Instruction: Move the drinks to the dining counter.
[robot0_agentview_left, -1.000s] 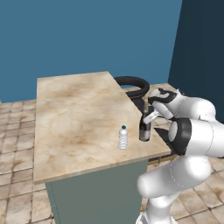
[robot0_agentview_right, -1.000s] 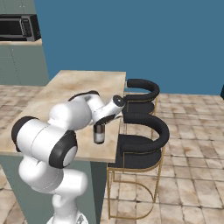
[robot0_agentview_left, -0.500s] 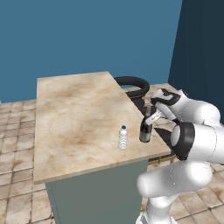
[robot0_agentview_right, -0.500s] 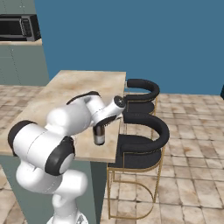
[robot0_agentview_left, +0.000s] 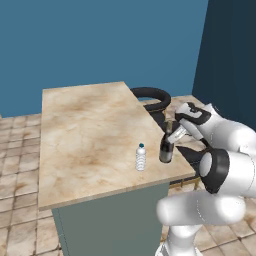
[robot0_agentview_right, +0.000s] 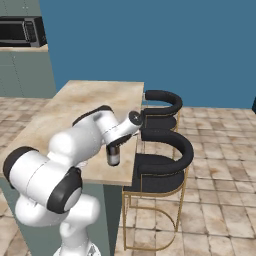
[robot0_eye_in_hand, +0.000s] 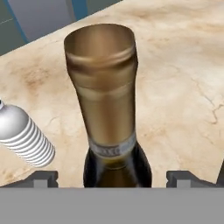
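the wine bottle (robot0_agentview_left: 165, 151) is standing upright on the dining counter (robot0_agentview_left: 85, 130), close to the counter's near right corner at the right of centre in the left base view, and in the right base view it (robot0_agentview_right: 114, 154) is sitting just below centre near the counter's (robot0_agentview_right: 85, 107) right edge. the gripper (robot0_agentview_left: 172, 136) is hanging at the bottle's neck, and in the hand view its finger tips (robot0_eye_in_hand: 43, 178) are standing wide apart at the bottom corners with the tan neck (robot0_eye_in_hand: 105, 92) rising between them, clear of both, so the claw is spread wide and gripping nothing. the water bottle (robot0_agentview_left: 141, 157) is also standing upright on the marble top, just left of the wine bottle in the left base view and apart from it; in the hand view its ribbed body (robot0_eye_in_hand: 24, 134) is showing at the lower left. two black stools (robot0_agentview_right: 162, 160) are sitting along the counter's right side in the right base view, and a microwave (robot0_agentview_right: 20, 31) is showing at the upper left of that frame.
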